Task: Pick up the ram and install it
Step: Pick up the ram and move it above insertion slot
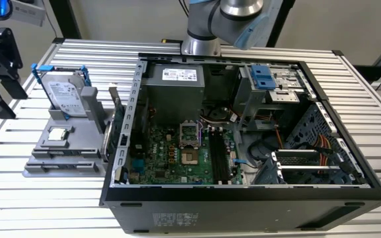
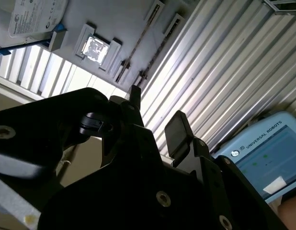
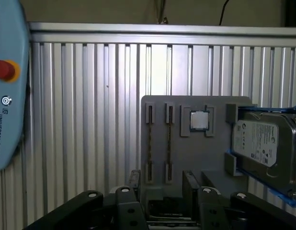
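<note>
**Approach to the pick: pincer wide and empty, ram in its holder**

I judge this to be the approach, before any pick. My gripper [image 3: 161, 175], a black metal two-finger pincer, hangs with jaws wide and nothing between them, just off the edge of the flat grey plastic fixture plate [image 3: 205, 153]. The ram [image 3: 169, 139], a long, thin circuit-board stick, stands on edge in a groove of that plate, untouched. A second stick [image 3: 150, 139] of the same shape stands just beside it, and I cannot tell which of the two is meant. A small square silver-topped processor chip [image 3: 199, 120] lies in a pocket next to them, with a silver box-shaped hard drive [image 3: 263, 143] beyond.

In the exterior view the plate sits at nine o'clock from the open black metal computer case [image 1: 243, 201], on the ribbed aluminium table [image 1: 45, 198]. Inside, the long black memory slots [image 1: 218, 158] run at three o'clock from the processor socket [image 1: 189, 144] on the large green motherboard [image 1: 164, 163].

To my eye the pick calls for a grip squared to the stick's thin hard edge and clear of its neighbour. The board looks rigid but slim, so a skewed hold could twist it.
</note>
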`<state>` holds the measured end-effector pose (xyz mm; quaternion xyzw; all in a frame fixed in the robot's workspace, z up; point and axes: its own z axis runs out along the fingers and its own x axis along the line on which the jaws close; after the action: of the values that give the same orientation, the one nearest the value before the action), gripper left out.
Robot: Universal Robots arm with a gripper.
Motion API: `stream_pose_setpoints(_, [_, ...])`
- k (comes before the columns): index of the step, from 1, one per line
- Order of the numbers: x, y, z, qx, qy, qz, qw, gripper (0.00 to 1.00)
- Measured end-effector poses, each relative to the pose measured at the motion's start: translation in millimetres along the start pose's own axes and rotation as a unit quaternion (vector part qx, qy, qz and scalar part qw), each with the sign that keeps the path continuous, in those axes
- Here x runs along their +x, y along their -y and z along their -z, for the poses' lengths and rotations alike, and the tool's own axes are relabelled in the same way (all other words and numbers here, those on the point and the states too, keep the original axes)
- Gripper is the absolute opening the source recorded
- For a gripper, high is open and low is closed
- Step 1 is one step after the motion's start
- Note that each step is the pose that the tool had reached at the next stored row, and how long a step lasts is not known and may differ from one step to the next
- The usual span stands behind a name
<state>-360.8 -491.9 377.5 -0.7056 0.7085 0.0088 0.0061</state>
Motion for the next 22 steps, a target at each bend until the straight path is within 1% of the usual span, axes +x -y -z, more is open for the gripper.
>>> stream_pose_setpoints(6, [0.0,0.0,-3.3,0.0000,-0.0004,0.000,1.0000,1.00])
stream_pose_setpoints(15, [0.2,0.0,-11.5,0.0000,-0.0005,0.000,1.0000,1.00])
stream_pose_setpoints(22, [0.3,0.1,-15.1,0.0001,-0.0005,0.000,1.0000,1.00])
